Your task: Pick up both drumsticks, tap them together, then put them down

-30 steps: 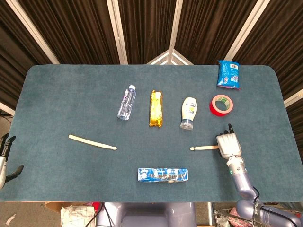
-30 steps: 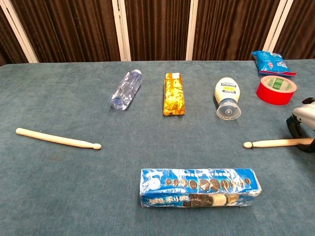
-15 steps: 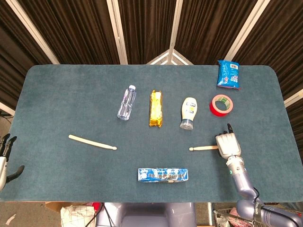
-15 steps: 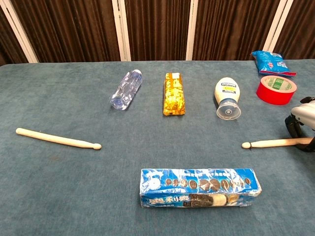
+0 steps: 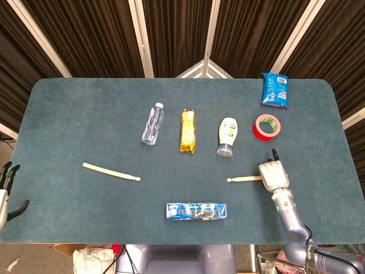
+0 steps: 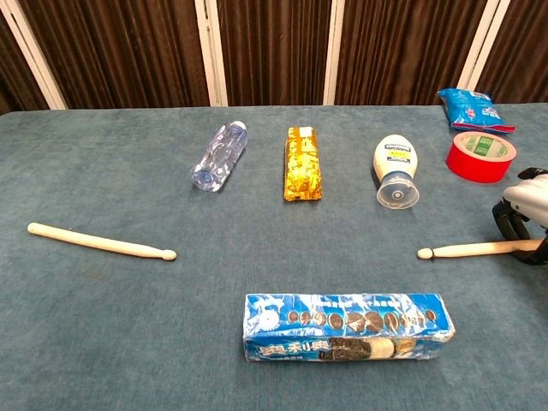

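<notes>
A: We start with the table, covered in blue-green felt. Our right hand sits on it at the near right, back up, over the butt end of the right stick. The stick lies flat and points its tip toward the middle.

B: Does our hand hold that stick?

A: In the chest view the fingers curl down around the butt end, with the shaft running out from under them. So we have it enclosed, yet it rests on the felt. How firm the grip is, we cannot tell.

B: And our left hand?

A: It hangs off the left edge of the table, fingers spread, holding nothing. The left stick lies on the felt well apart from it, tip toward the centre and slightly toward us.

B: What else do we have on the table?

A: A cookie box near the front between the two sticks. Behind, in a row: a bottle, a gold packet, a squeeze bottle and red tape. A blue bag lies at the far right.
</notes>
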